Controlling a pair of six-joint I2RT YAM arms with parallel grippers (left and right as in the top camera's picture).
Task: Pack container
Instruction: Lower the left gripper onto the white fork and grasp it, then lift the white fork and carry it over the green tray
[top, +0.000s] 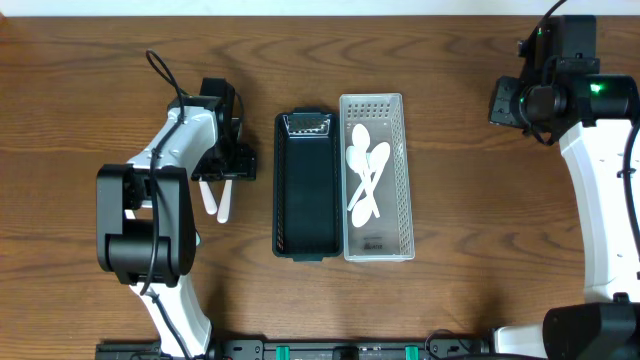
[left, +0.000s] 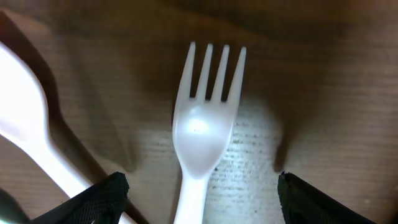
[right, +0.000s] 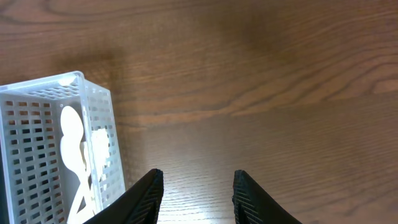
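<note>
Brown wood table (top: 460, 250) is seen throughout. Only from the left wrist can a white fork (left: 205, 124) be made out, lying untouched between the wide-parted jaws of the left gripper (left: 202, 205); a second white utensil (left: 25, 124) is cut off there. The right gripper (right: 196, 199) is held apart, empty, near the white basket (right: 37, 118) of spoons (right: 71, 134). The black container (top: 307, 185) beside it is shown whole overhead alone.

Overhead: even, bright light; sharp; soft shadows beside the left arm (top: 170, 150) on the table (top: 460, 280). Left wrist: dim, dark corners; pale lit patch on the wood; fork (left: 202, 134) overexposed, soft-edged. Right wrist: clear, faint glare on wood at bottom centre.
</note>
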